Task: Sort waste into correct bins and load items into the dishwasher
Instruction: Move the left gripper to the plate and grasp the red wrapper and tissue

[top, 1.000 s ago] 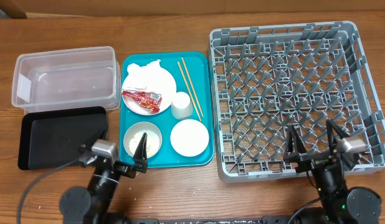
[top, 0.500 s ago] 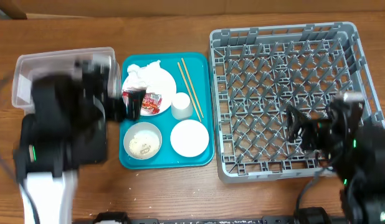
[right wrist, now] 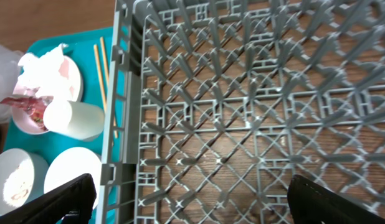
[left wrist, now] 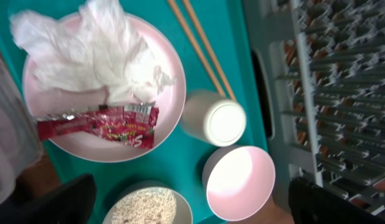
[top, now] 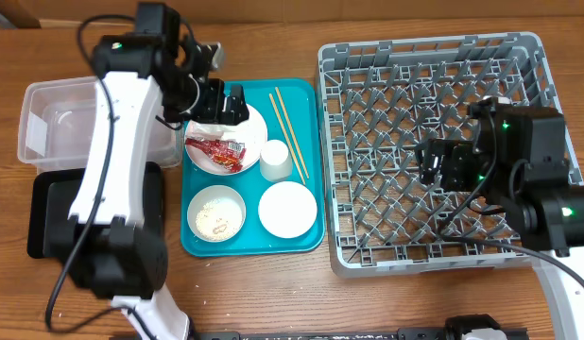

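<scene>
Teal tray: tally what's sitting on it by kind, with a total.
Plate: 1
Bowls: 2, the grey bowl holding rice and the white bowl
Cup: 1
Chopsticks: 2
Napkin: 1
Wrapper: 1
Total: 8, rice grains not counted.

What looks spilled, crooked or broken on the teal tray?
Nothing is spilled or broken. The crumpled napkin hangs over the rim of the plate, the wrapper lies on the plate, and the rice is inside its bowl.

Robot test bench: wooden table (top: pixel 273 293), grey dish rack (top: pixel 327 142), teal tray (top: pixel 249 185).
</scene>
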Robot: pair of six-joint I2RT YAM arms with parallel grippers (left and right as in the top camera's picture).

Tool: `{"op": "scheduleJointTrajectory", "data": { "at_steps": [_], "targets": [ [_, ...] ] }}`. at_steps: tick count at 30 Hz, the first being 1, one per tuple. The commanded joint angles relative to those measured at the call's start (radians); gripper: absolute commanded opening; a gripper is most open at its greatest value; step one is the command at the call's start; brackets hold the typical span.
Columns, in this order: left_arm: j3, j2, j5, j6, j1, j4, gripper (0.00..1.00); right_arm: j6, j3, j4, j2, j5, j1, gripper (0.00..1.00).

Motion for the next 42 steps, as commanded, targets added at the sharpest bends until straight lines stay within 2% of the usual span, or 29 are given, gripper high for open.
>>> {"op": "scheduleJointTrajectory", "data": {
  "at_steps": [1, 5, 9, 10, 12, 13, 16, 20, 22, 27, 37, 42],
  "targets": [
    [0.023, 0.107, 0.031, 0.016, -0.002, -0.023, 1.00, -0.001, 0.029, 0.002, 0.005, -0.067, -0.002, 1.00],
    [0.023, 0.184, 0.035, 0.007, -0.002, -0.021, 1.00, -0.001, 0.029, 0.002, 0.004, -0.068, -0.002, 1.00],
    [0.023, 0.227, 0.047, -0.082, -0.002, -0.007, 1.00, -0.001, 0.029, 0.001, 0.004, -0.068, -0.002, 1.00],
    [0.023, 0.232, 0.045, -0.101, -0.003, -0.003, 0.98, -0.001, 0.029, 0.001, 0.005, -0.068, -0.002, 1.00],
    [0.023, 0.234, 0.030, -0.159, -0.003, 0.008, 0.89, -0.001, 0.029, 0.001, 0.005, -0.068, -0.002, 1.00],
    [0.023, 0.234, -0.007, -0.221, -0.004, 0.016, 0.86, -0.001, 0.029, 0.002, 0.005, -0.068, -0.002, 1.00],
    [0.023, 0.234, -0.172, -0.397, -0.017, 0.033, 0.86, -0.001, 0.029, 0.001, 0.005, -0.067, -0.002, 1.00],
    [0.023, 0.234, -0.411, -0.642, -0.058, 0.060, 0.97, -0.001, 0.029, -0.003, 0.005, -0.068, -0.002, 1.00],
    [0.022, 0.234, -0.443, -0.713, -0.079, 0.093, 1.00, -0.001, 0.028, -0.006, 0.005, -0.068, -0.002, 1.00],
    [0.017, 0.234, -0.445, -0.789, -0.131, 0.232, 1.00, -0.001, 0.027, -0.024, 0.006, -0.066, -0.002, 1.00],
    [-0.079, 0.235, -0.462, -0.862, -0.130, 0.251, 1.00, -0.001, 0.026, -0.040, 0.037, -0.066, -0.002, 1.00],
    [-0.194, 0.235, -0.462, -0.871, -0.126, 0.359, 1.00, -0.001, 0.026, -0.045, 0.071, -0.067, -0.002, 1.00]
  ]
}}
